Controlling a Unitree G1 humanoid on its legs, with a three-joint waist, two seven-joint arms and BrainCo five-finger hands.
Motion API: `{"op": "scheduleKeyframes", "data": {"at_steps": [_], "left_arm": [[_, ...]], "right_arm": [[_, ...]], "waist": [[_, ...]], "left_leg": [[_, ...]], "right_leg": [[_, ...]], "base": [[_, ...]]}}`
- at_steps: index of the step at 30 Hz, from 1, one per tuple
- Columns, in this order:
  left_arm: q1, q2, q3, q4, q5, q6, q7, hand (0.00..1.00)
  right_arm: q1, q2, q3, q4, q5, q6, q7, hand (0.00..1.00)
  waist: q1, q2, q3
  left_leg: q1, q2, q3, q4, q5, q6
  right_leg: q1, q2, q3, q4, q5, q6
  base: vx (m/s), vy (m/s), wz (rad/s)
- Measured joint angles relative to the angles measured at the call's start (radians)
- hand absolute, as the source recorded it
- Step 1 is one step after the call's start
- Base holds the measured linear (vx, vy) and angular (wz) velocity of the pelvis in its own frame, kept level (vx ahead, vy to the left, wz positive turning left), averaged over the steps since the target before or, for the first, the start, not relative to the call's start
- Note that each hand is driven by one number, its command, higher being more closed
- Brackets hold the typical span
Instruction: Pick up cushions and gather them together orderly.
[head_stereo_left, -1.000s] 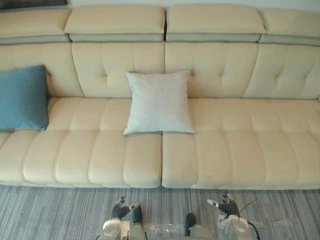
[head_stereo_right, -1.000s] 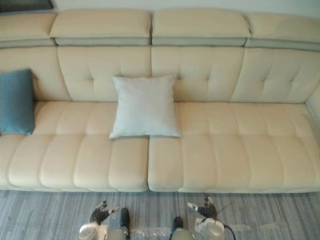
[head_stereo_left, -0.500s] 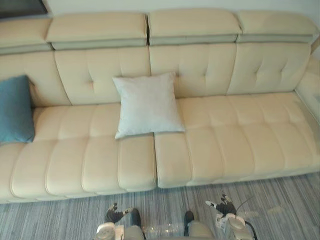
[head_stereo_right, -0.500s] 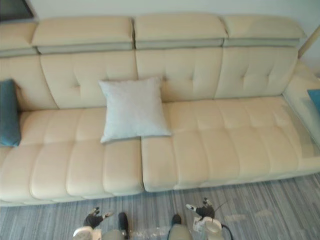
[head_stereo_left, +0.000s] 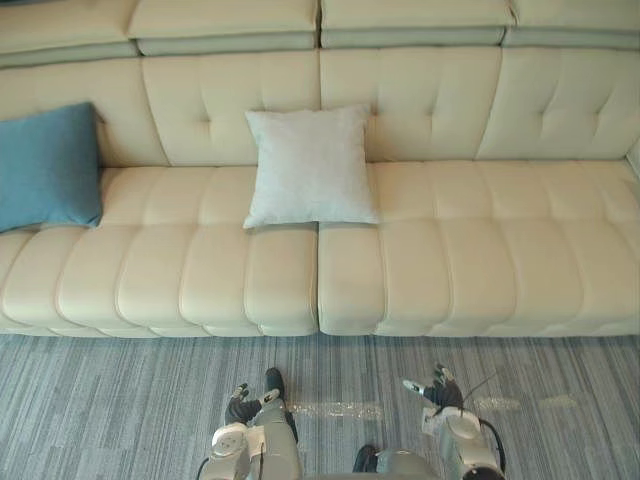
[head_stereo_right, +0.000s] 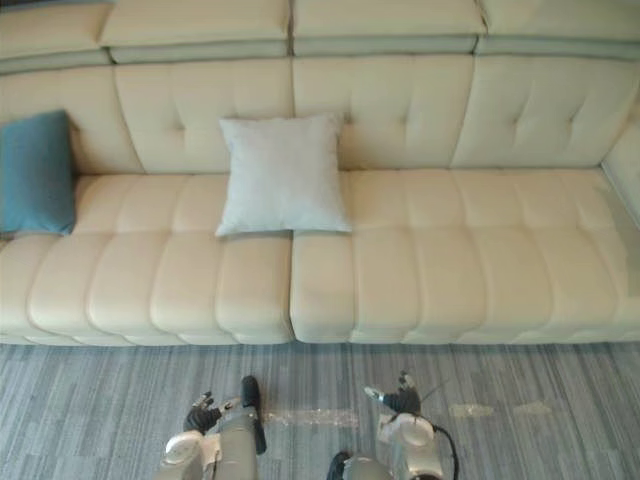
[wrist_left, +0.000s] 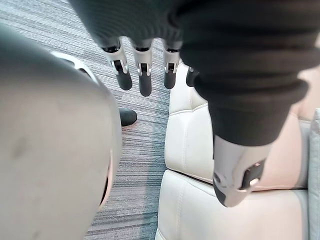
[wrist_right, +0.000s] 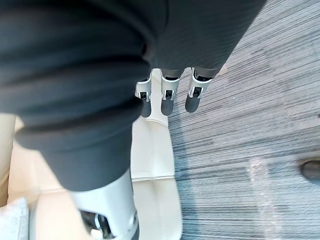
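The left arm (head_stereo_left: 228, 445) and right arm (head_stereo_left: 462, 435) are hanging low along the bottom edge of the frame. The left hand (head_stereo_left: 246, 402) is sitting at lower centre-left, its fingers (wrist_left: 145, 80) stretching out straight with the thumb (wrist_left: 238, 175) standing apart. The right hand (head_stereo_left: 436, 390) is sitting at lower centre-right, likewise relaxed and holding nothing.
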Motion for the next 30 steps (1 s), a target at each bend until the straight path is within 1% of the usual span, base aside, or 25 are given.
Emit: {"op": "scheduleKeyframes", "data": {"at_steps": [1, 2, 3, 4, 5, 6, 7, 8, 9, 10, 12, 13, 14, 17, 18, 20, 21, 23, 24, 25, 26, 27, 28, 29, 30], "left_arm": [[-0.001, 0.000, 0.000, 0.000, 0.000, 0.000, 0.000, 0.00], [0.000, -0.002, 0.000, 0.003, 0.000, 0.001, 0.000, 0.00], [-0.001, -0.002, 0.000, 0.010, 0.000, 0.001, 0.000, 0.00], [-0.001, -0.001, 0.001, 0.012, -0.001, 0.001, 0.000, 0.00], [-0.005, 0.000, 0.001, 0.026, -0.001, 0.002, 0.001, 0.00], [-0.012, 0.007, 0.001, 0.040, -0.002, 0.003, 0.000, 0.00], [-0.011, 0.016, -0.002, 0.046, -0.002, 0.003, 0.000, 0.00], [-0.008, 0.024, -0.009, 0.051, -0.002, 0.003, 0.000, 0.00], [-0.003, 0.035, -0.024, 0.056, -0.002, 0.004, 0.000, 0.00], [-0.002, 0.038, -0.027, 0.060, -0.002, 0.005, 0.000, 0.00], [-0.003, 0.041, -0.033, 0.078, -0.001, 0.007, 0.000, 0.00], [-0.003, 0.041, -0.035, 0.078, -0.001, 0.007, 0.000, 0.00], [-0.003, 0.043, -0.038, 0.079, 0.000, 0.007, -0.001, 0.00], [-0.001, 0.056, -0.039, 0.095, 0.001, 0.011, -0.002, 0.00], [0.000, 0.059, -0.039, 0.100, 0.006, 0.020, -0.003, 0.00], [0.000, 0.059, -0.039, 0.101, 0.018, 0.023, -0.003, 0.00], [-0.001, 0.062, -0.039, 0.104, 0.023, 0.023, -0.007, 0.00], [-0.004, 0.062, -0.039, 0.109, 0.022, 0.023, -0.008, 0.00], [-0.006, 0.062, -0.039, 0.110, 0.026, 0.023, -0.009, 0.00], [-0.008, 0.063, -0.039, 0.112, 0.039, 0.022, -0.009, 0.00], [-0.008, 0.064, -0.039, 0.114, 0.041, 0.023, -0.009, 0.00], [-0.008, 0.064, -0.040, 0.118, 0.042, 0.025, -0.009, 0.00], [-0.009, 0.062, -0.044, 0.118, 0.041, 0.026, -0.009, 0.00], [-0.008, 0.066, -0.059, 0.118, 0.041, 0.027, -0.009, 0.00], [-0.006, 0.069, -0.061, 0.118, 0.041, 0.027, -0.009, 0.00]], "right_arm": [[0.000, -0.001, -0.003, 0.000, 0.000, 0.000, -0.001, 0.00], [0.007, -0.008, -0.009, 0.000, 0.000, 0.000, -0.001, 0.00], [0.010, -0.008, -0.010, 0.005, 0.000, 0.000, 0.000, 0.00], [0.010, -0.006, -0.011, 0.006, 0.000, 0.000, 0.000, 0.00], [0.009, 0.002, -0.014, 0.010, 0.000, 0.000, 0.001, 0.00], [0.008, 0.006, -0.021, 0.037, 0.000, 0.000, 0.002, 0.00], [0.007, 0.015, -0.018, 0.055, 0.000, 0.003, 0.005, 0.00], [0.007, 0.020, -0.018, 0.057, 0.000, 0.004, 0.009, 0.00], [0.012, 0.024, -0.021, 0.062, 0.000, 0.004, 0.011, 0.00], [0.014, 0.023, -0.021, 0.068, 0.000, 0.004, 0.011, 0.00], [0.009, 0.024, -0.028, 0.093, 0.000, 0.004, 0.012, 0.00], [0.009, 0.024, -0.028, 0.095, 0.000, 0.004, 0.013, 0.00], [0.009, 0.025, -0.029, 0.103, 0.000, 0.004, 0.017, 0.00], [0.006, 0.028, -0.033, 0.128, 0.000, 0.007, 0.021, 0.00], [0.006, 0.028, -0.040, 0.130, 0.000, 0.007, 0.021, 0.00], [0.006, 0.027, -0.048, 0.132, 0.000, 0.007, 0.021, 0.00], [0.006, 0.026, -0.049, 0.133, 0.000, 0.007, 0.021, 0.00], [0.005, 0.025, -0.049, 0.136, 0.000, 0.008, 0.021, 0.00], [0.004, 0.024, -0.048, 0.137, 0.000, 0.009, 0.021, 0.00], [-0.004, 0.021, -0.047, 0.142, 0.000, 0.009, 0.022, 0.00], [-0.008, 0.021, -0.046, 0.144, 0.000, 0.010, 0.022, 0.00], [-0.021, 0.014, -0.045, 0.146, -0.001, 0.011, 0.021, 0.00], [-0.026, 0.004, -0.044, 0.150, -0.001, 0.011, 0.021, 0.00], [-0.035, -0.006, -0.045, 0.160, -0.002, 0.015, 0.020, 0.00], [-0.034, -0.008, -0.044, 0.160, -0.002, 0.017, 0.020, 0.00]], "waist": [[-0.001, -0.003, 0.002], [-0.010, -0.007, 0.001], [-0.015, -0.006, 0.001], [-0.017, -0.006, 0.000], [-0.020, 0.001, -0.002], [-0.026, -0.005, 0.000], [-0.032, -0.021, -0.007], [-0.033, -0.032, -0.016], [-0.045, -0.042, -0.022], [-0.050, -0.044, -0.025], [-0.060, -0.046, -0.034], [-0.060, -0.046, -0.034], [-0.060, -0.047, -0.034], [-0.060, -0.050, -0.036], [-0.062, -0.050, -0.036], [-0.064, -0.051, -0.037], [-0.070, -0.050, -0.037], [-0.071, -0.051, -0.036], [-0.072, -0.051, -0.037], [-0.071, -0.046, -0.036], [-0.071, -0.044, -0.038], [-0.078, -0.032, -0.040], [-0.089, -0.026, -0.039], [-0.092, -0.024, -0.038], [-0.092, -0.024, -0.038]], "left_leg": [[0.000, -0.011, -0.004, 0.027, -0.010, 0.004], [0.003, -0.047, -0.028, 0.137, -0.101, 0.024], [0.006, -0.063, -0.056, 0.197, -0.180, 0.021], [0.007, -0.065, -0.064, 0.208, -0.196, 0.018], [0.023, -0.081, -0.106, 0.208, -0.252, 0.009], [0.046, -0.102, -0.123, 0.173, -0.261, 0.017], [0.065, -0.119, -0.112, 0.137, -0.251, 0.026], [0.078, -0.132, -0.099, 0.106, -0.241, 0.035], [0.094, -0.151, -0.084, 0.070, -0.232, 0.049], [0.098, -0.157, -0.079, 0.064, -0.229, 0.054], [0.117, -0.186, -0.064, 0.027, -0.224, 0.062], [0.120, -0.189, -0.059, 0.021, -0.221, 0.066], [0.124, -0.194, -0.050, 0.014, -0.214, 0.077], [0.136, -0.206, -0.052, 0.014, -0.214, 0.081], [0.154, -0.209, -0.060, 0.014, -0.216, 0.083], [0.163, -0.209, -0.059, 0.015, -0.218, 0.084], [0.165, -0.200, -0.047, 0.023, -0.228, 0.083], [0.164, -0.191, -0.035, 0.037, -0.243, 0.078], [0.164, -0.176, -0.005, 0.054, -0.260, 0.076], [0.163, -0.154, 0.030, 0.062, -0.276, 0.074], [0.163, -0.140, 0.049, 0.058, -0.278, 0.073], [0.163, -0.116, 0.100, 0.044, -0.278, 0.072], [0.171, -0.108, 0.123, 0.034, -0.271, 0.073], [0.195, -0.096, 0.163, 0.025, -0.266, 0.066], [0.204, -0.094, 0.173, 0.023, -0.264, 0.062]], "right_leg": [[-0.001, -0.010, 0.002, -0.002, 0.004, 0.001], [0.000, -0.032, 0.011, -0.020, 0.026, 0.014], [-0.009, -0.040, 0.017, -0.036, 0.046, 0.024], [-0.013, -0.041, 0.021, -0.038, 0.050, 0.027], [-0.025, -0.041, 0.034, -0.047, 0.067, 0.041], [-0.020, -0.043, 0.062, -0.062, 0.082, 0.062], [-0.017, -0.046, 0.083, -0.092, 0.098, 0.079], [-0.011, -0.054, 0.095, -0.122, 0.115, 0.087], [0.002, -0.066, 0.107, -0.163, 0.139, 0.101], [0.004, -0.070, 0.111, -0.173, 0.147, 0.104], [0.018, -0.088, 0.131, -0.227, 0.183, 0.121], [0.018, -0.090, 0.135, -0.233, 0.187, 0.119], [0.018, -0.093, 0.145, -0.248, 0.201, 0.126], [0.021, -0.093, 0.176, -0.275, 0.225, 0.130], [0.034, -0.090, 0.201, -0.296, 0.238, 0.131], [0.036, -0.087, 0.218, -0.301, 0.243, 0.130], [0.031, -0.080, 0.243, -0.309, 0.253, 0.128], [0.020, -0.072, 0.266, -0.309, 0.260, 0.126], [0.006, -0.064, 0.290, -0.307, 0.270, 0.124], [-0.014, -0.056, 0.259, -0.311, 0.296, 0.113], [-0.025, -0.056, 0.220, -0.309, 0.304, 0.099], [-0.037, -0.076, 0.045, -0.291, 0.296, 0.030], [-0.037, -0.108, -0.070, -0.271, 0.295, 0.006], [-0.028, -0.141, -0.196, -0.263, 0.306, -0.002], [-0.025, -0.144, -0.217, -0.264, 0.313, 0.002]], "base": [[-0.10, 0.058, 0.02], [-0.07, 0.116, -0.01], [-0.06, 0.157, -0.03], [-0.04, 0.210, -0.18], [-0.05, 0.276, -0.25], [-0.05, 0.261, -0.30], [-0.05, 0.198, -0.24], [-0.03, 0.172, -0.21], [-0.02, 0.141, -0.17], [-0.01, 0.184, -0.19], [-0.02, 0.148, -0.18], [-0.01, 0.151, -0.20], [0.00, 0.117, -0.24], [0.01, 0.071, -0.40], [0.02, 0.015, -0.38], [0.01, 0.011, -0.43], [-0.01, 0.005, -0.51], [-0.02, 0.004, -0.57], [-0.03, 0.004, -0.90], [-0.04, 0.001, -0.96], [-0.06, -0.040, -1.07], [-0.05, -0.036, -0.85], [-0.02, -0.010, -1.03], [0.04, 0.027, -0.73], [0.06, 0.009, -0.86]]}}
